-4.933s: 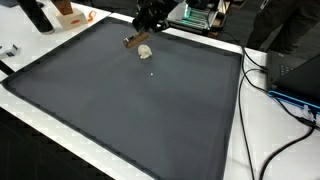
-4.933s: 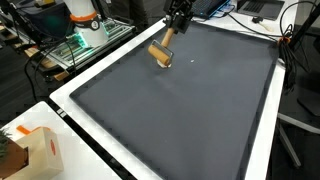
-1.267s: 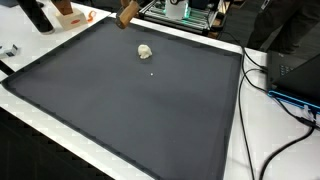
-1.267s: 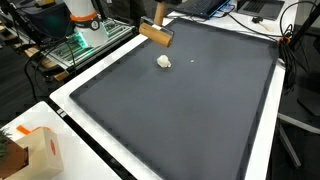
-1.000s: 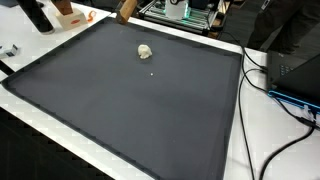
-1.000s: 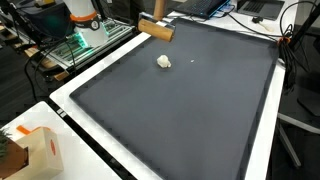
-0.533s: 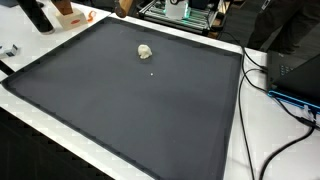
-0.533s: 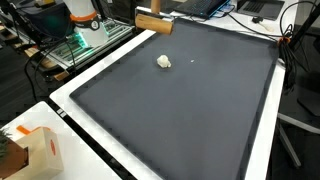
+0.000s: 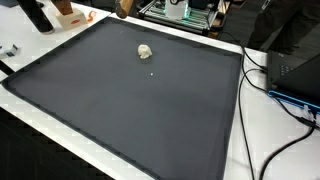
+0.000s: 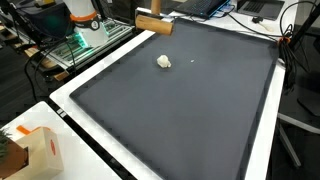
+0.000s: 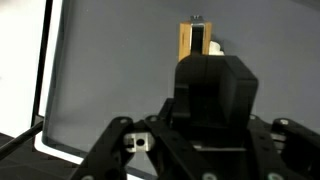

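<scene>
**Asker:** What have you got in your claw?

**Me:** My claw [image 11: 196, 116] is clamped on a wooden roller [image 11: 186, 45]. The wrist view shows this best. The roller stands on end beyond my black wrist housing, with its metal frame lying across its face.

**Asker:** Do the outside cameras show the grip?

**Me:** No. In an exterior view the roller [image 10: 153, 25] hangs in the air over the far edge of the dark mat [image 10: 190, 110], and my fingers are cut off by the top of the frame. In an exterior view only a corner of the roller [image 9: 124, 7] pokes in at the top edge.

**Asker:** What lies below it?

**Me:** A crumpled white lump [image 10: 163, 62] lies on the mat, apart from the roller and touching nothing. Both exterior views show it whole. My wrist view catches only a sliver of it [image 11: 216, 47], peeking out beside the roller. A tiny pale speck [image 9: 152, 72] sits near the lump.

**Asker:** Any containers about?

**Me:** A wire rack [image 10: 70, 48] stands beyond the mat's edge with something green in it, though I cannot tell what. A carton [image 10: 38, 150] sits at the near corner of the white table [image 10: 90, 130], and its contents are hidden. The wrist view shows neither of them.
</scene>
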